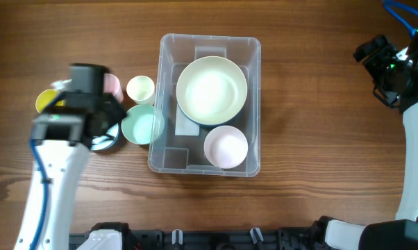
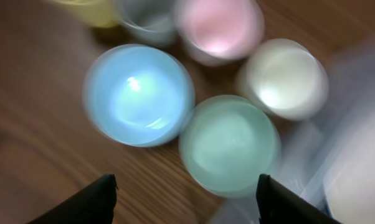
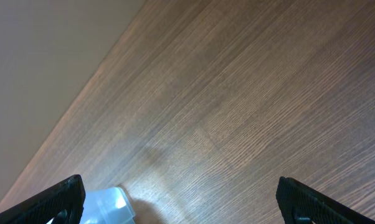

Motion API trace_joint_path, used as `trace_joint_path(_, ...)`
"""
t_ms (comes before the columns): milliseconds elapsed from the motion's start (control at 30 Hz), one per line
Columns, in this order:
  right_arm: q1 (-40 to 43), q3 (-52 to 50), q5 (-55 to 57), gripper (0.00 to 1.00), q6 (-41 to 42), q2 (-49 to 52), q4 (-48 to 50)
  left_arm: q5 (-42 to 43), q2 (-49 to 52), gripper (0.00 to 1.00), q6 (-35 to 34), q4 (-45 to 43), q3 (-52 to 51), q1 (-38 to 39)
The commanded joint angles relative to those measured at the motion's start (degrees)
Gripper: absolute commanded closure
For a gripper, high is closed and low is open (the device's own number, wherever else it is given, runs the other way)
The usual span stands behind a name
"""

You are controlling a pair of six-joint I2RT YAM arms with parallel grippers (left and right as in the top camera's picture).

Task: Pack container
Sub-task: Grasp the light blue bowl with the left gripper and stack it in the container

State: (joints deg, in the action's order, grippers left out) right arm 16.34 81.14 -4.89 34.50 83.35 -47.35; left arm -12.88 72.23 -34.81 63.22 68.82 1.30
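Observation:
The clear container (image 1: 253,104) stands mid-table and holds a large cream bowl (image 1: 212,90) and a small pink bowl (image 1: 226,146). Left of it stand a mint bowl (image 1: 141,125), a cream cup (image 1: 140,89), a pink cup (image 1: 112,85), a yellow cup (image 1: 46,101) and a blue bowl (image 1: 106,141) partly hidden by my left arm. In the left wrist view the blue bowl (image 2: 139,94), mint bowl (image 2: 230,144), cream cup (image 2: 286,78) and pink cup (image 2: 219,27) show, blurred. My left gripper (image 2: 186,202) is open and empty above the cups. My right gripper (image 3: 181,202) is open and empty at the far right, a container corner (image 3: 106,204) in view.
Wooden table (image 1: 320,153). The table's far edge shows in the right wrist view (image 3: 81,93). The right arm (image 1: 403,76) stands at the right side, well away from the container.

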Motion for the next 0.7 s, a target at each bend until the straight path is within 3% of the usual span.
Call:
trace_joint_path(0, -0.1, 0.5, -0.3, 0.0, 0.4, 0.6, 0.1, 3.0, 2.3, 0.16, -6.1, 0.2, -2.6, -16.0)
trace_joint_path(67, -0.1, 0.5, -0.3, 0.0, 0.4, 0.6, 0.1, 5.6, 4.5, 0.15, -5.6, -1.1, -5.3, -22.6)
trace_joint_path(100, -0.1, 0.5, -0.3, 0.0, 0.4, 0.6, 0.1, 8.5, 7.2, 0.15, -1.5, -4.6, -8.4, -27.1)
trace_joint_path(233, -0.1, 0.5, -0.3, 0.01, 0.4, 0.6, 0.1, 15.6, 13.4, 0.2, 4.8, -11.8, -13.5, -29.8)
trace_joint_path(333, -0.1, 0.5, -0.3, 0.01, 0.4, 0.6, 0.1, 16.0, 18.4, 0.26, 6.2, -14.9, -14.6, -29.7)
trace_joint_path(433, -0.1, 0.5, -0.3, 0.0, 0.4, 0.6, 0.2, 18.5, 23.5, 0.4, 9.4, -18.0, -14.6, -29.7)
trace_joint_path(467, -0.1, 0.5, -0.3, 0.0, 0.4, 0.6, 0.1, 18.6, 24.5, 0.51, 9.4, -18.3, -14.6, -29.7)
trace_joint_path(533, -0.1, 0.5, -0.3, 0.0, 0.4, 0.6, 0.1, 18.6, 25.6, 0.86, 9.3, -17.9, -14.6, -29.7)
trace_joint_path(567, -0.1, 0.5, -0.3, 0.0, 0.4, 0.6, 0.1, 18.6, 25.6, 0.96, 9.3, -17.4, -14.6, -29.7)
trace_joint_path(667, -0.1, 0.5, -0.3, 0.0, 0.4, 0.6, 0.1, 18.6, 23.7, 0.96, 8.6, -15.6, -14.6, -29.7)
